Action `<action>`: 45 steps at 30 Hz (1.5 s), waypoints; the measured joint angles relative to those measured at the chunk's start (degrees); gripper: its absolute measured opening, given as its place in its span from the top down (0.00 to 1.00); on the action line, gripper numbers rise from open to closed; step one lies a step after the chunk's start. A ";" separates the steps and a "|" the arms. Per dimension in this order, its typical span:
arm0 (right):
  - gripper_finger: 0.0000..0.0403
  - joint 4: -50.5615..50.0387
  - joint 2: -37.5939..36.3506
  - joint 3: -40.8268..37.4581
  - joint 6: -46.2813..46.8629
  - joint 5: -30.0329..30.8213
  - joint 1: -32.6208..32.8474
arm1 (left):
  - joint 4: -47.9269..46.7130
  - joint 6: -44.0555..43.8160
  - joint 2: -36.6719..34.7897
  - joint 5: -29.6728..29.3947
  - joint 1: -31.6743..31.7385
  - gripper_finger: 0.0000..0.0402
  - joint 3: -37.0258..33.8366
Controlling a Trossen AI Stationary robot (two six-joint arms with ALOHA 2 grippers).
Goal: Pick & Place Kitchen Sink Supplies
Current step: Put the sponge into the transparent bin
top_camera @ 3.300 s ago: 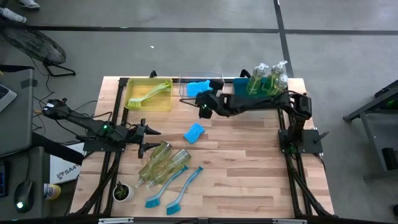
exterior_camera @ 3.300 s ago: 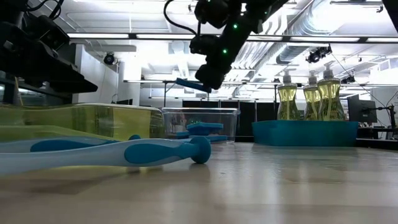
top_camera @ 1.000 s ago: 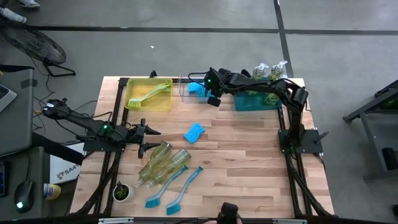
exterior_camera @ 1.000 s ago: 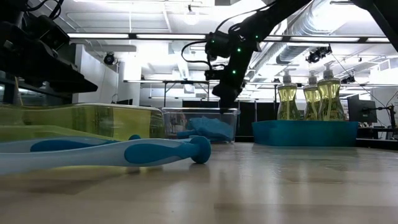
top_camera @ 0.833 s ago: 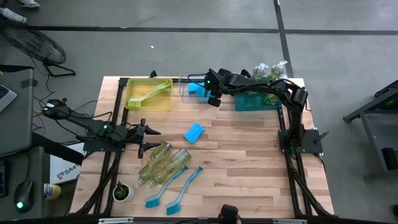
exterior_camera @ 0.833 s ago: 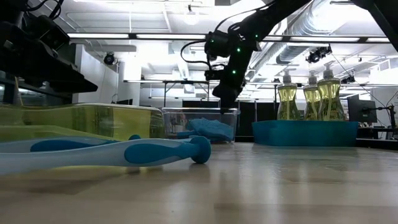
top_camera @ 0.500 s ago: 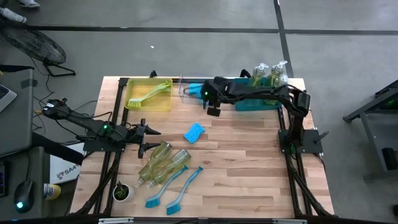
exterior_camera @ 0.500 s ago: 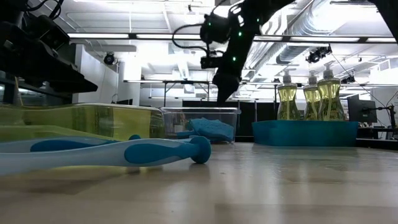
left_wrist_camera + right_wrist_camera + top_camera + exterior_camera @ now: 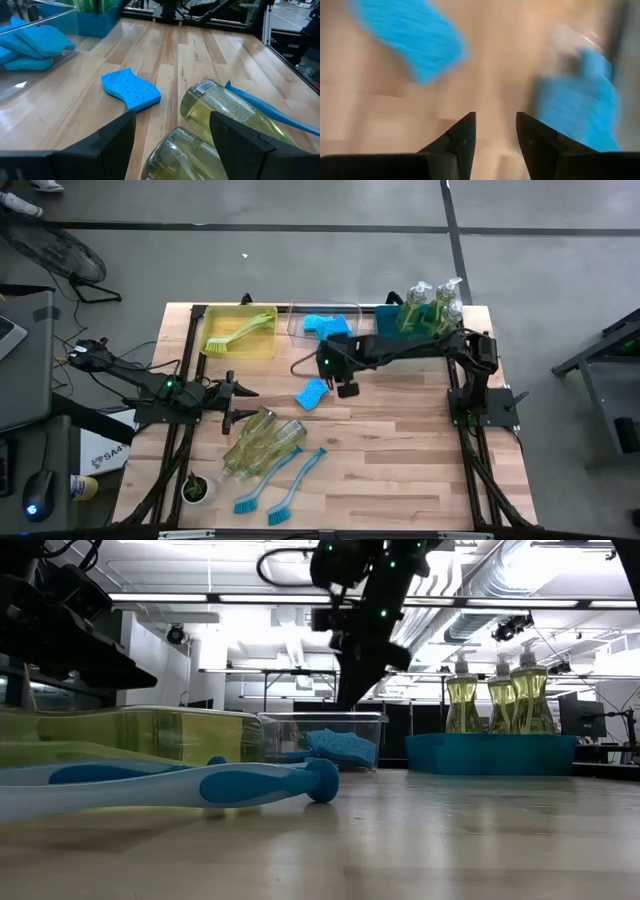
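Wood tabletop is blurry past the right gripper; its empty fingers sit narrowly parted, the loose sponge just ahead. Overhead and left wrist views show that sponge beside the clear bin. Left gripper gapes wide, soap bottles partly cut off between its fingers.

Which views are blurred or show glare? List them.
Right wrist view: motion-smeared; the loose sponge and the clear bin are streaks. Low view: ceiling lights glare; the near blue brush is soft. Left wrist and high views: sharp.
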 joint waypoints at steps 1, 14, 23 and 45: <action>0.67 -0.09 0.00 0.00 -1.27 -2.30 0.71 | 0.00 0.01 -0.02 0.00 0.00 0.38 0.00; 0.67 0.47 3.47 0.00 -5.72 -11.61 4.54 | 0.00 0.00 0.00 -0.02 0.00 0.38 0.00; 0.67 4.55 7.91 -0.04 -8.76 -7.73 4.31 | 0.00 0.00 0.00 -0.02 0.00 0.38 0.00; 0.67 8.88 13.05 -0.04 -8.68 -7.19 2.85 | 0.00 0.02 -0.02 0.00 0.00 0.38 0.00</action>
